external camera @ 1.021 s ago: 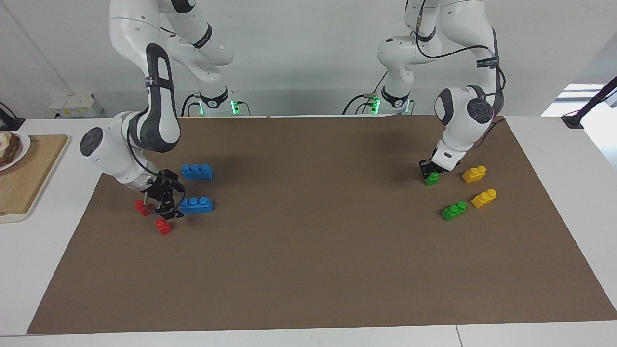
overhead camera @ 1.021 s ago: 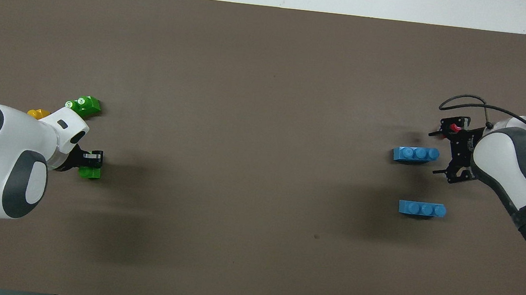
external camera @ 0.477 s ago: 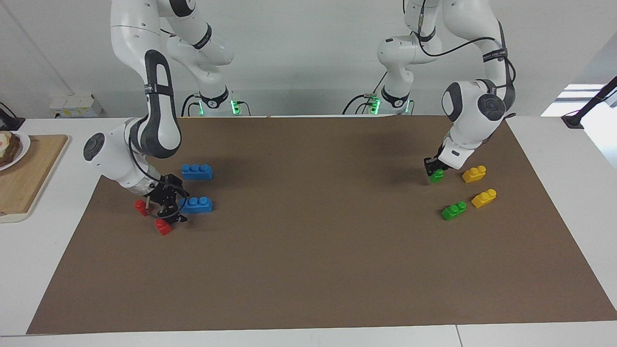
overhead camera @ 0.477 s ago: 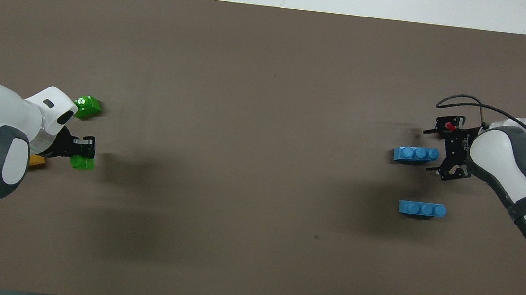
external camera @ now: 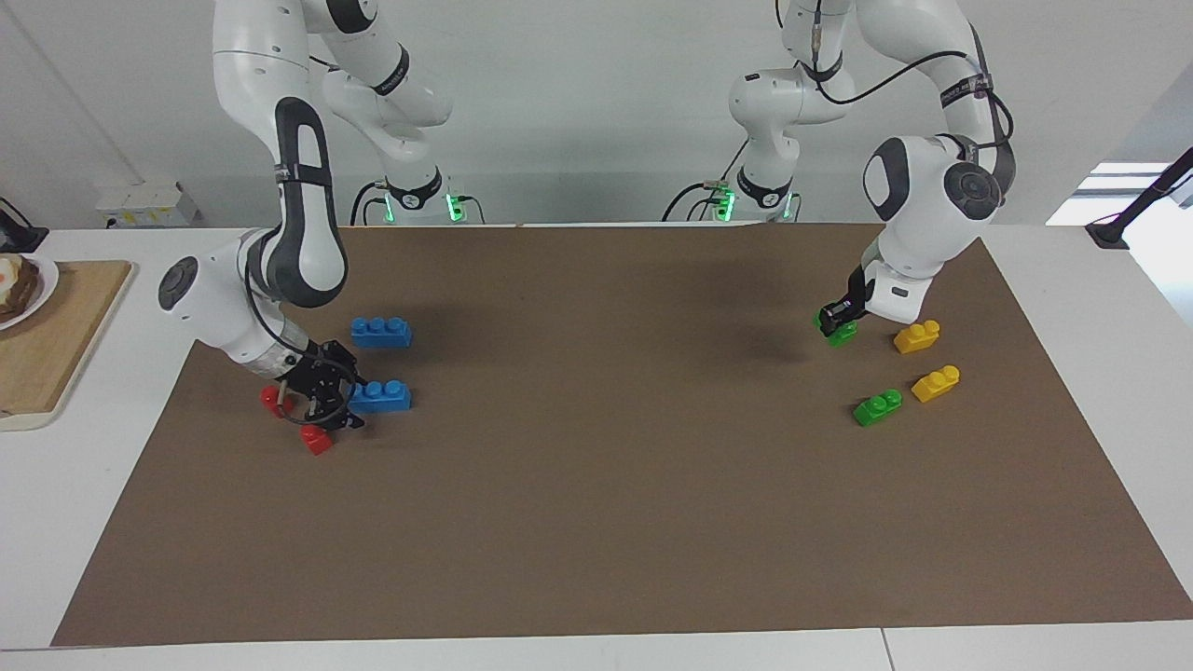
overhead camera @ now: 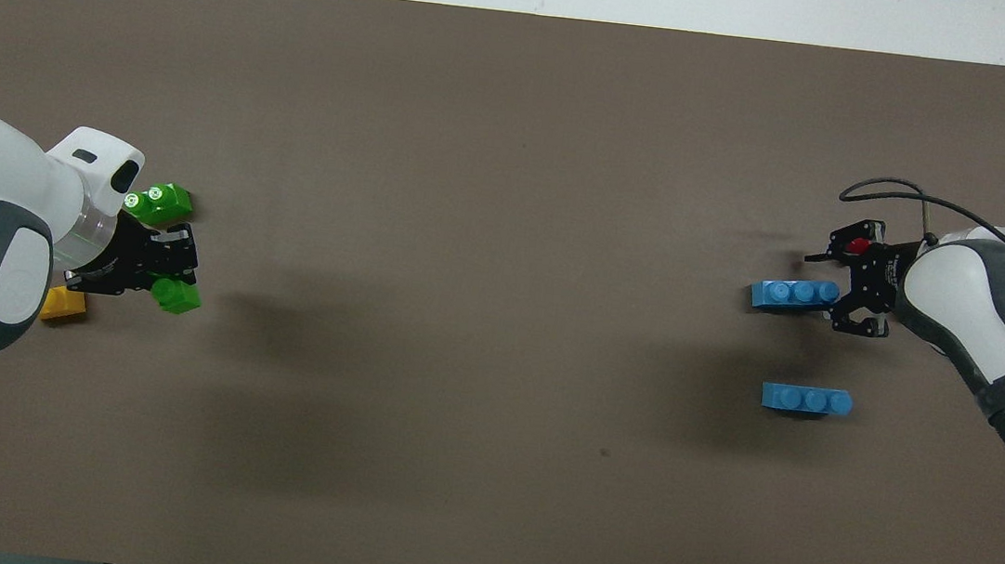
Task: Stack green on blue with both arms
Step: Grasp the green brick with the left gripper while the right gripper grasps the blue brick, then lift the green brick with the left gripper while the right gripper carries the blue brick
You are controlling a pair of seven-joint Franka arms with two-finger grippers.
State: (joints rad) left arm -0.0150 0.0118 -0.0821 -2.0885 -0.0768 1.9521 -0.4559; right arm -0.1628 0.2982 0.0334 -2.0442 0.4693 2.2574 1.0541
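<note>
My left gripper [external camera: 836, 323] is shut on a green two-stud brick [external camera: 843, 333] and holds it well above the mat at the left arm's end; both also show in the overhead view, the gripper [overhead camera: 170, 273] and the brick [overhead camera: 178, 296]. A second green brick [external camera: 877, 408] lies on the mat farther from the robots. My right gripper [external camera: 328, 408] is open and low on the mat, its fingers on either side of one end of a blue three-stud brick [external camera: 382, 396], which also shows in the overhead view [overhead camera: 793, 295]. A second blue brick [external camera: 380, 332] lies nearer the robots.
Two yellow bricks [external camera: 916, 336] [external camera: 935, 383] lie beside the green ones. Two red bricks [external camera: 271, 399] [external camera: 316, 440] lie close by my right gripper. A wooden board [external camera: 47, 345] with a plate [external camera: 28, 289] stands off the brown mat [external camera: 596, 485] at the right arm's end.
My left gripper has lifted the green brick off the mat and turned a little. My right gripper has slid closer to the blue brick's end and its fingers have narrowed somewhat.
</note>
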